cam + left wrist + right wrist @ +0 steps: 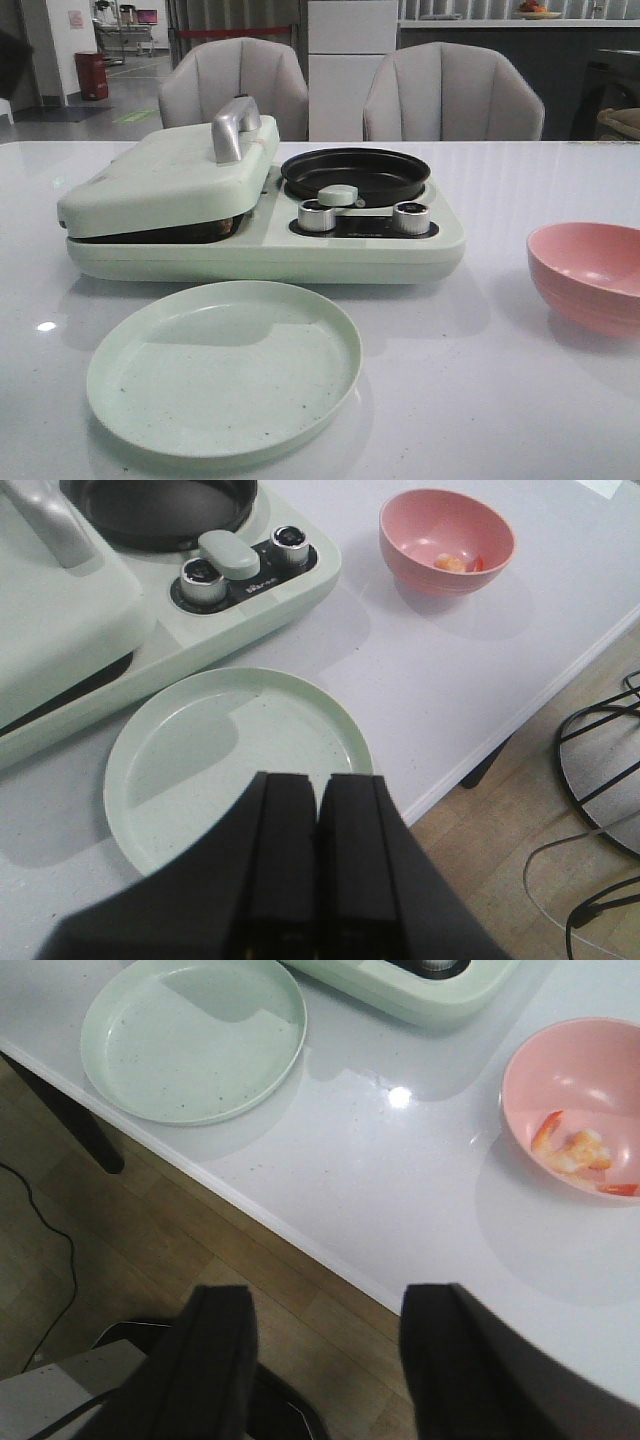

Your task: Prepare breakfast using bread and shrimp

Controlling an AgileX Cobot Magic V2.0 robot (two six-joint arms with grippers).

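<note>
The bread is out of view; the pale green breakfast maker's (260, 240) lid (170, 175) is down over its left side, with a silver handle (235, 128). The shrimp (572, 1150) lies in the pink bowl (570, 1060), also seen in the left wrist view (452, 564). An empty pale green plate (225, 365) sits in front of the maker. My left gripper (318, 780) is nearly shut and empty, above the plate's near rim (240, 760). My right gripper (325, 1305) is open and empty, off the table's front edge, above the floor. Only a blurred part of my left gripper shows in the front view, at the upper left edge.
The maker's right side holds a small black pan (355, 172) and two silver knobs (318, 214), (411, 216). The pink bowl stands at the right (590, 275). Two grey chairs (450, 95) stand behind the table. Cables lie on the floor (600, 780).
</note>
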